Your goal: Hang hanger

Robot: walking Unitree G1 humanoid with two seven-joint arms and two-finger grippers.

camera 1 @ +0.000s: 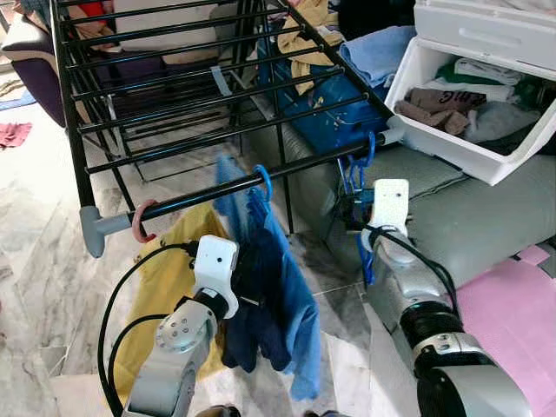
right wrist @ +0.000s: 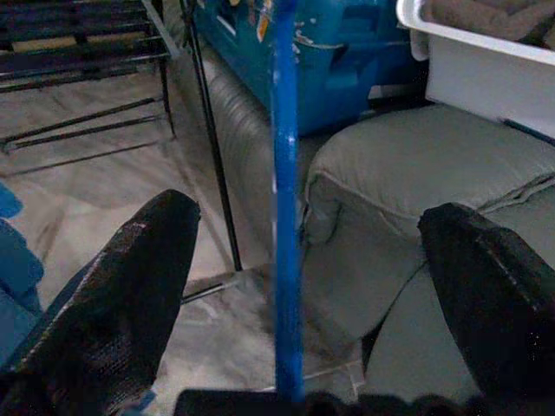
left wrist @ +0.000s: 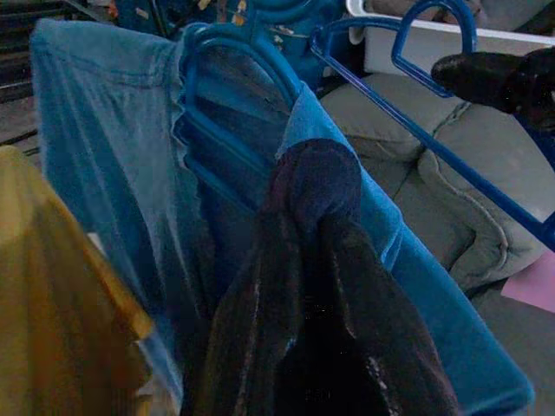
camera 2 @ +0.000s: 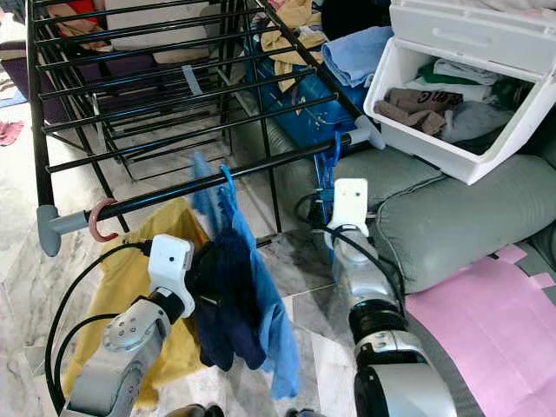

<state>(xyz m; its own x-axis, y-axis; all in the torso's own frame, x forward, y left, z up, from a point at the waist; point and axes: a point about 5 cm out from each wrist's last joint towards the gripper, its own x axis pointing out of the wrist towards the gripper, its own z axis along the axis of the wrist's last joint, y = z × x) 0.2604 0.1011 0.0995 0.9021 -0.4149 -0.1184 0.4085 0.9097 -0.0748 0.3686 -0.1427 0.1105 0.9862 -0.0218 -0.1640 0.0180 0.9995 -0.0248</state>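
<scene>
— Right claw (right wrist: 303, 286), what have you got?

— My two fingers (right wrist: 113, 295) stand wide apart with the blue hanger (right wrist: 286, 217) running up between them, touching neither as far as I can see. Its hook (camera 1: 368, 148) is already over the black rail (camera 1: 287, 174) just above me, so I judge the hanging done and only the pulling away left.

— And around you?

— Beside me, toward my left arm, a blue garment (camera 1: 291, 287) hangs on its own hanger from that rail, and my left claw (left wrist: 321, 260) is pressed against its dark cloth; open or closed, I cannot tell. Beyond me sits a grey cushion (camera 1: 486, 217), with the white bin (camera 1: 486, 95) above it.
</scene>
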